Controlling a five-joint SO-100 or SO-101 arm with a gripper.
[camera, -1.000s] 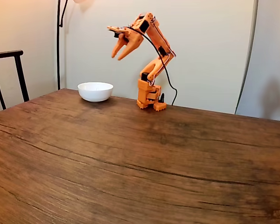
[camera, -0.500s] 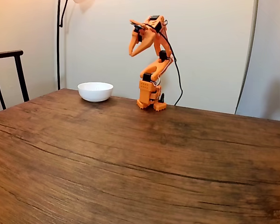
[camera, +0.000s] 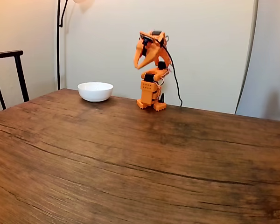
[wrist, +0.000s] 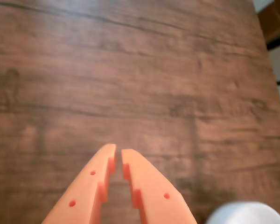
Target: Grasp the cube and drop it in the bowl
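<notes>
In the fixed view the orange arm point(camera: 151, 70) is folded upright over its base at the far edge of the wooden desk point(camera: 130, 158), with the claw point(camera: 137, 65) held high and pointing down. The wrist view shows the claw point(wrist: 118, 151) nearly closed, a narrow slit between its tips and nothing in it. The bowl point(camera: 95, 91) sits on the desk at 9 o'clock from the base, near it; its blurred white rim point(wrist: 245, 213) shows at 5 o'clock in the wrist view. I cannot tell where the cube is.

Orange printed arm point(camera: 151, 70) — black cable point(camera: 173, 77), black servos.
</notes>
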